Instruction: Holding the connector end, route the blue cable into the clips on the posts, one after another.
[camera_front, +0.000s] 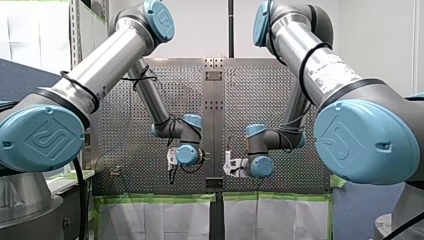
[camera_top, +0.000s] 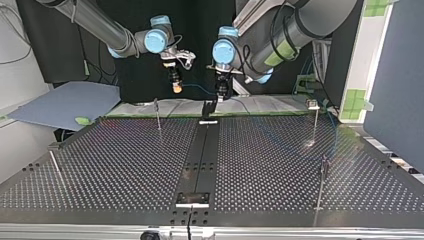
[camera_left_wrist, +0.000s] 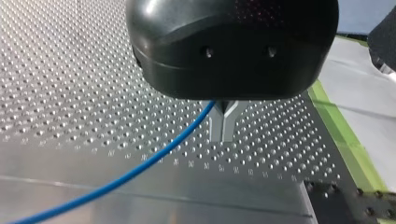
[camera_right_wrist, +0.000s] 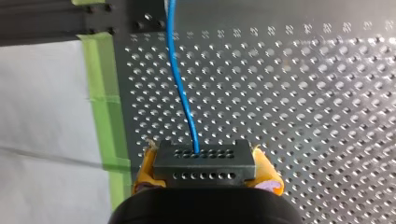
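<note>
Both grippers hang above the perforated table (camera_top: 125, 165) at its edge nearest the arm bases, one on each side of the dark centre rail (camera_top: 200, 155). In the top view the table is open from there to the opposite edge. Only four thin posts stand on it:
- one post (camera_top: 157, 114) close to the arm-side edge
- one post (camera_top: 316, 122) toward the arm-side corner at the view's right
- one post (camera_top: 322, 182) in the right half, near the edge opposite the arms
- one post (camera_top: 54, 165) near the left edge

Green tape (camera_right_wrist: 105, 93) runs along the table edge beside my right gripper (camera_top: 176, 88).

My right gripper is closed on the black connector (camera_right_wrist: 203, 170), with a yellow pad (camera_right_wrist: 144, 172) pressed against each end. The blue cable (camera_right_wrist: 180, 79) leaves the connector's perforated face and runs ahead of the gripper over the table toward the rail.

My left gripper (camera_left_wrist: 224, 122) has its metal fingers drawn together, with the cable pinched at their root. From there the cable trails away over the table.
</note>
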